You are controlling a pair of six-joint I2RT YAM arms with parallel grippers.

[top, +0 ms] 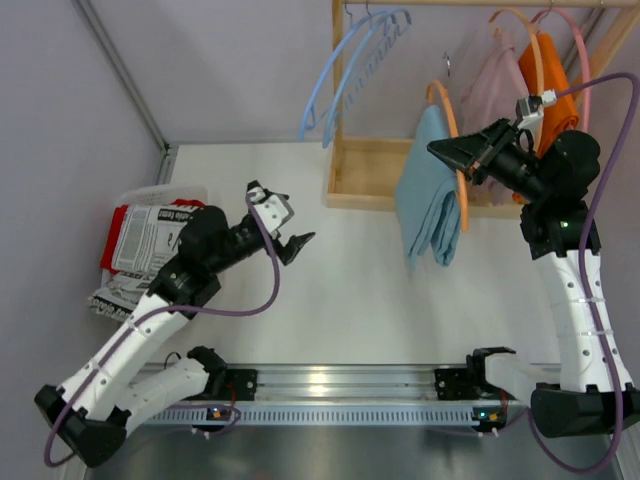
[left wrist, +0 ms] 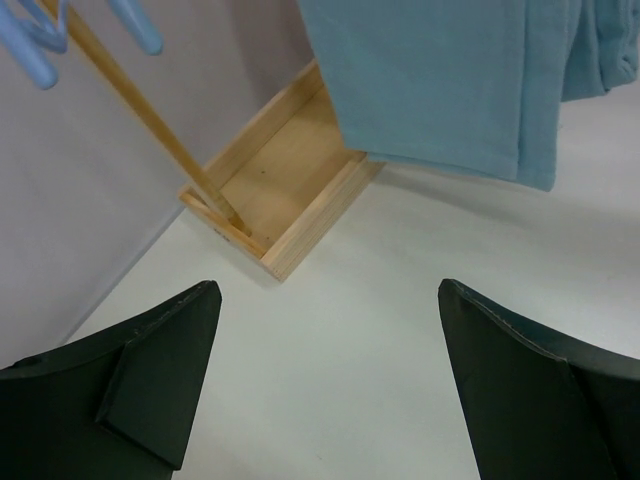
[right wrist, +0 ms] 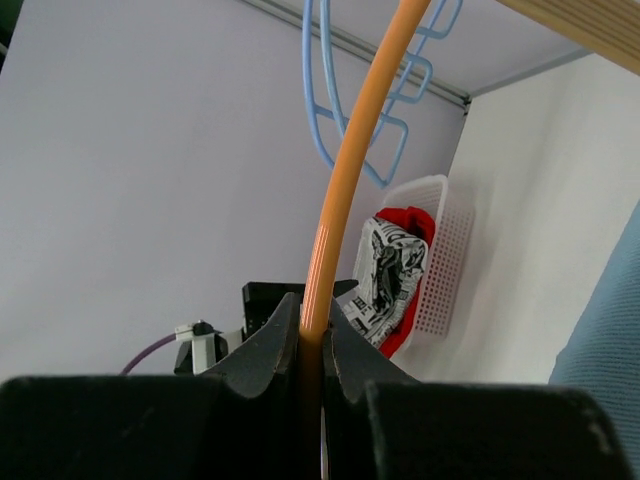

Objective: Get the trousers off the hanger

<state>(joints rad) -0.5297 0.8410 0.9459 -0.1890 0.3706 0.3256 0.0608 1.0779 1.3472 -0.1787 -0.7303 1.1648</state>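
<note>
Where table meets wall, light blue trousers hang

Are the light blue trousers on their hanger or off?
On: the blue trousers drape over the orange hanger, clamped by the right gripper.

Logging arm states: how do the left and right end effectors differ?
The left end effector is open and holds nothing; the right end effector is shut on the orange hanger. The left hangs over the table, the right is raised beside the light blue trousers. Both are black.

Bright, even light — soft shadows
</note>
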